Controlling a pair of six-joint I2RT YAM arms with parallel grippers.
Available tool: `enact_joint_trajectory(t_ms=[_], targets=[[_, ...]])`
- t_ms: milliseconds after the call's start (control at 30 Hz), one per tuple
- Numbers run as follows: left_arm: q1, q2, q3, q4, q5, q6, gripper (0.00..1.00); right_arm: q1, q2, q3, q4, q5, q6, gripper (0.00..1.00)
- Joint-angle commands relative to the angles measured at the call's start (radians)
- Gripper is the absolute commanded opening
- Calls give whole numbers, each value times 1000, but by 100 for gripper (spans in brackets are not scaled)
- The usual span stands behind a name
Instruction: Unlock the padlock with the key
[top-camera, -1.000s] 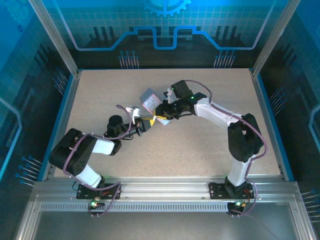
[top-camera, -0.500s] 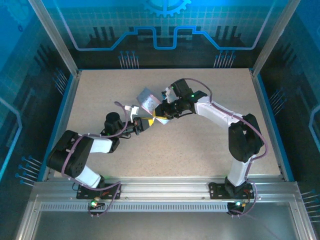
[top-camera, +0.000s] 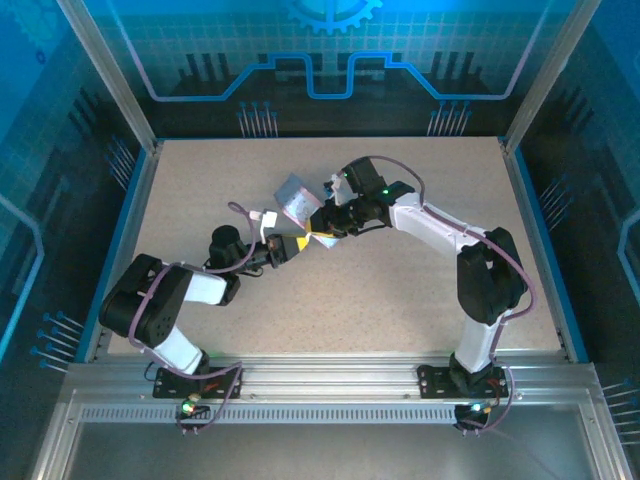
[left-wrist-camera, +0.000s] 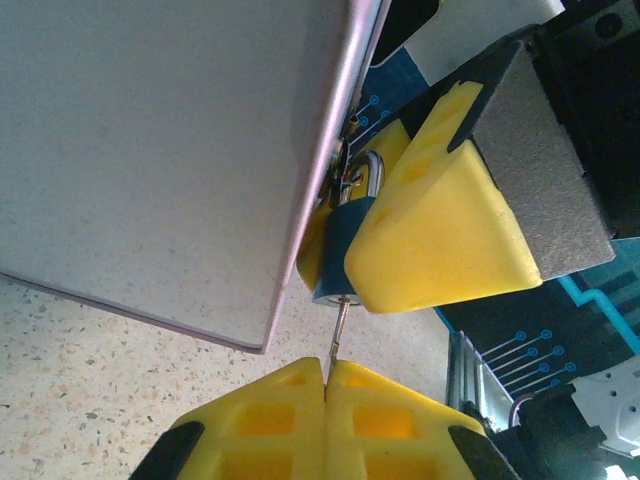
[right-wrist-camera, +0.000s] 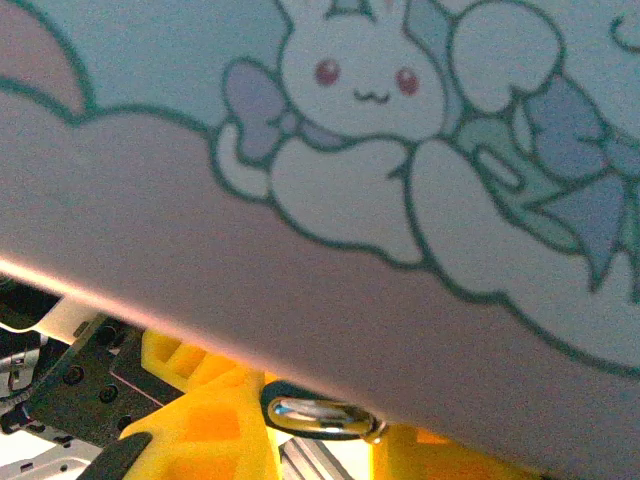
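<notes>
Speckled beige tabletop (top-camera: 400, 290) lies bare across its right half and along the near edge, with free ground out to the blue rim (top-camera: 541, 250). Both arms meet left of centre. From above, the left gripper (top-camera: 283, 249) and right gripper (top-camera: 322, 229) nearly touch, just beside the tilted tin (top-camera: 296, 197). Compared with a second ago, the left arm's wrist has drifted slightly leftward and away from the bases, and the tin has barely shifted.

Left wrist view: the left gripper is pressed shut on the key (left-wrist-camera: 340, 328), whose tip meets the underside of the padlock (left-wrist-camera: 338, 248). The right gripper's yellow fingers (left-wrist-camera: 440, 230) clamp narrowly on the padlock body. Its shackle (left-wrist-camera: 372, 172) touches the tin's edge.

Right wrist view: the tin's rabbit-printed face looms close, with the shackle's bend just beneath its lower edge.
</notes>
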Motion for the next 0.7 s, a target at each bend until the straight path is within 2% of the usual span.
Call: enact_joint_trajectory(t_ms=[0,200,433,567,667], targets=[[-8,-18,29,125,-112,16,0,58,-12,-2,-22,-107,-24,0],[-78,-55,36,86,-227,100,0,74,-3,8,-37,-84,-20,0],[-85,-59,44,37,-212,113,0,63,-28,1,-23,-55,-3,0],[-81,-68,40,51,-218,103,0,71,-27,20,-75,-39,-36,0],[-81,-86,39,72,-253,102,0,79,-23,-9,-57,-26,-12,0]])
